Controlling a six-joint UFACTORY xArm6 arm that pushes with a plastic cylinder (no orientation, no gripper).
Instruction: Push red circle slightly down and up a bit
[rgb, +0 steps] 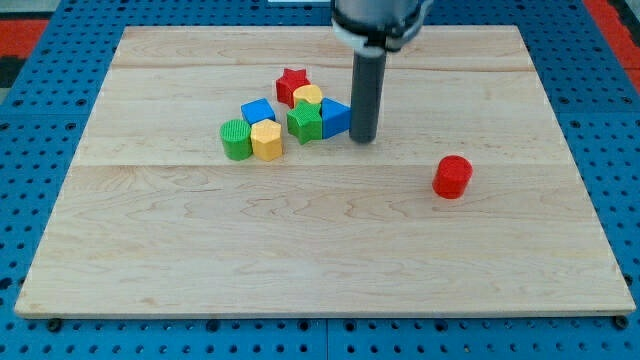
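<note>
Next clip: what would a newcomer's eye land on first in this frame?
The dark rod coming down from the view's top, my tip resting just right of a blue block. That block is part of a tight cluster of coloured blocks left of centre, with a red star at its top. The red circle sits alone, lower right of the tip.

A red circle (452, 176) stands alone on the wooden board (300, 270), with bare wood on every side of it. Well to its left, my tip (364, 139) rests just beside a blue block (336, 118) at the edge of a tight cluster of blocks crowding the upper middle
</note>
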